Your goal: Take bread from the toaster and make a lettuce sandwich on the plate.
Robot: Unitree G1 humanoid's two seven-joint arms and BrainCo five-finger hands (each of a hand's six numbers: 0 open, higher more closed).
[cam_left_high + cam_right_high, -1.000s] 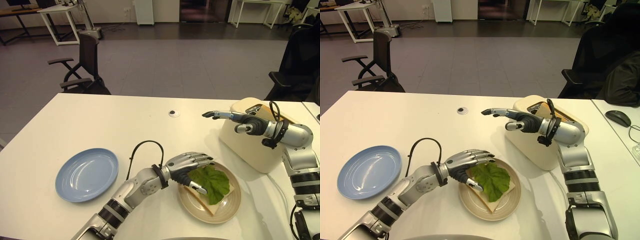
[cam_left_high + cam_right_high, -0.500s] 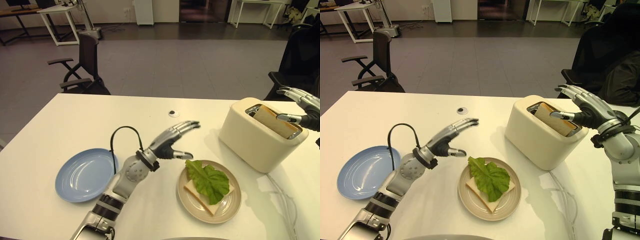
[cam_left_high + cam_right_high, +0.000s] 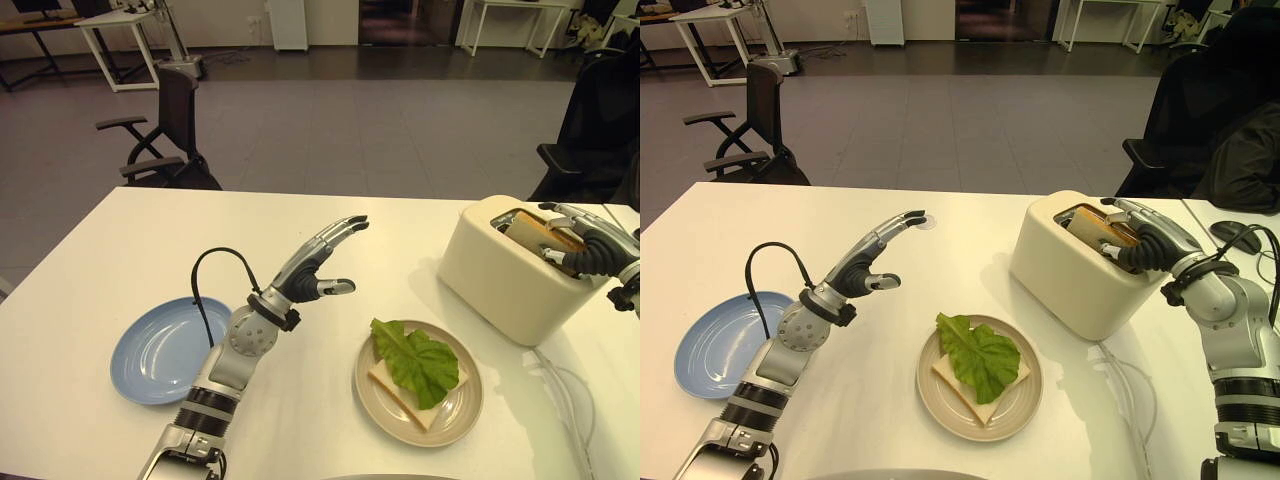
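I'm looking at a white table (image 3: 120, 240) in an open room, with a chair (image 3: 165, 120) behind it. My right hand (image 3: 1150, 243) is at the toaster (image 3: 500, 275), fingers curled round the toast (image 3: 1092, 222) standing in the slot. I judge this as the pull of the top slice. Next it needs a straight lift clear of the slot, then a carry to the plate (image 3: 470, 410). That plate holds bread (image 3: 395, 385) with lettuce (image 3: 420, 362) on it. My left hand (image 3: 315, 265) hangs spread and holds nothing, between it and the blue plate (image 3: 170, 350).
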